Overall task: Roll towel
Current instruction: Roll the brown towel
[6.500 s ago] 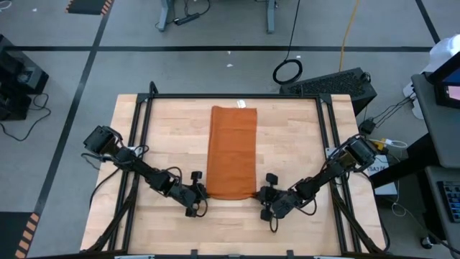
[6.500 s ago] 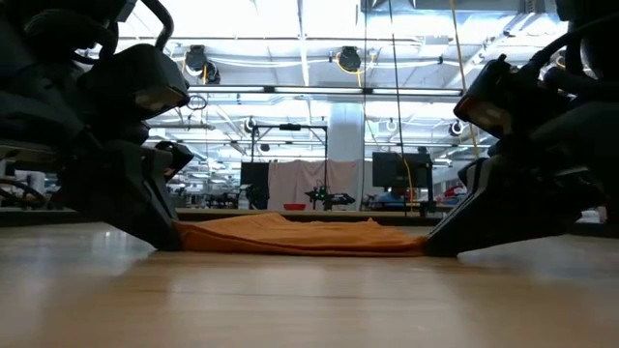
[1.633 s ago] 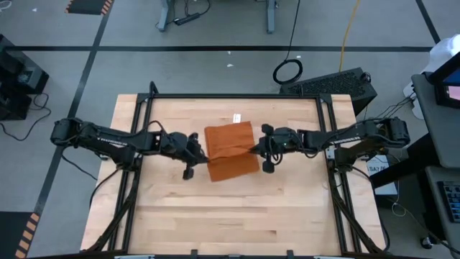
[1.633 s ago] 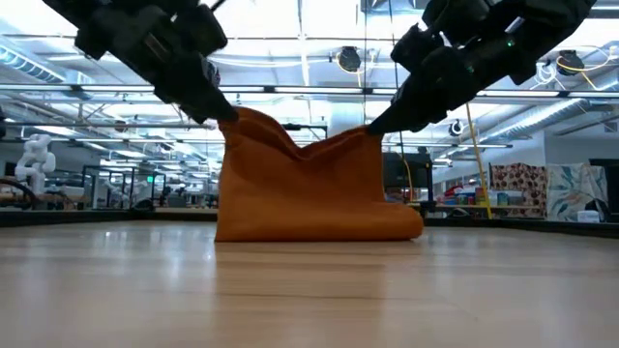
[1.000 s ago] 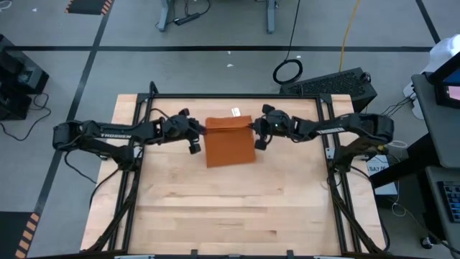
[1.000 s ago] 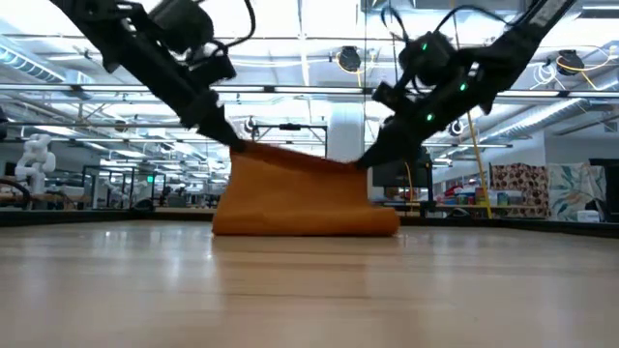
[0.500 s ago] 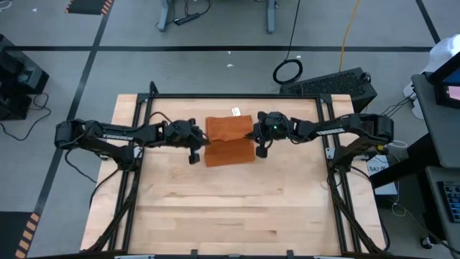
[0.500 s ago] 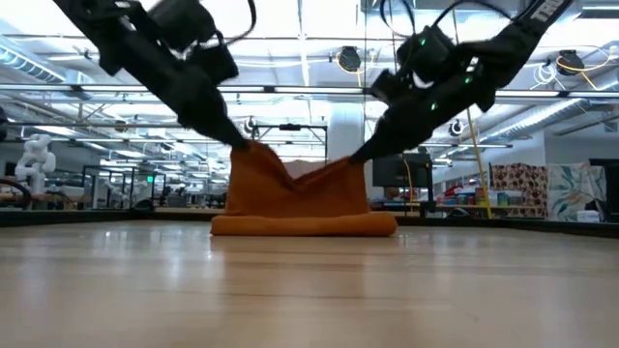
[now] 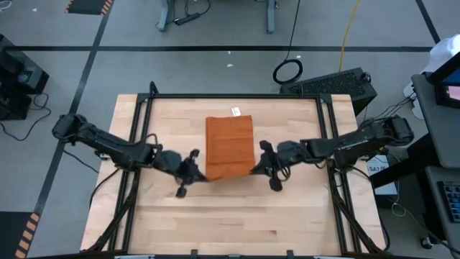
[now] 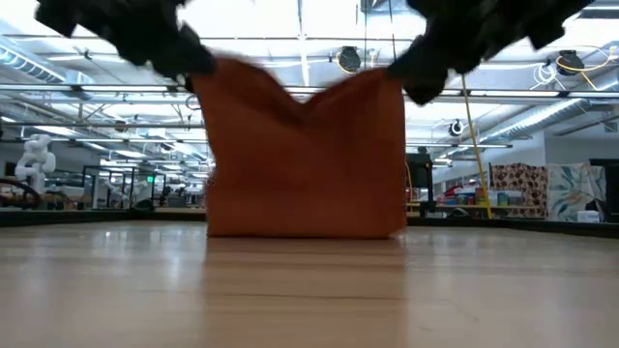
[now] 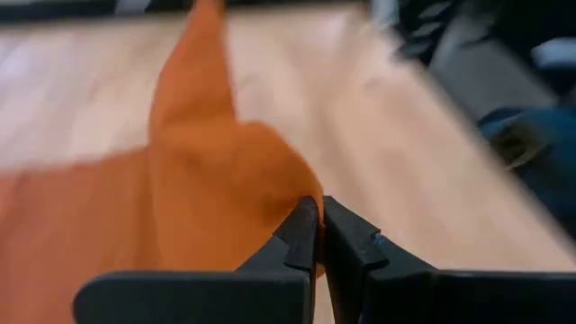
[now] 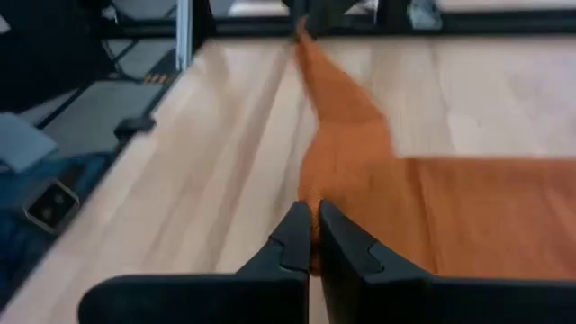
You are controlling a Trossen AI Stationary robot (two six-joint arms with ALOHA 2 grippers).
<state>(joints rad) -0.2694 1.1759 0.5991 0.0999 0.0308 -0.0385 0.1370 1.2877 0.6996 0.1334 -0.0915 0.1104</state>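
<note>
Pinching the towel (image 9: 230, 146) corners, both grippers are now dragging its lifted edge back toward 6 o'clock; left gripper (image 9: 192, 173) and right gripper (image 9: 260, 167) are clamped shut on cloth, undoing the fold rather than rolling, towel sitting table-centre.

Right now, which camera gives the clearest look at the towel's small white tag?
The high view: the white tag shows at the far edge of the towel, against the table. The low view shows only the lifted near end hanging. Each wrist view shows a pinched corner, at the left gripper and right gripper, no tag.
</note>
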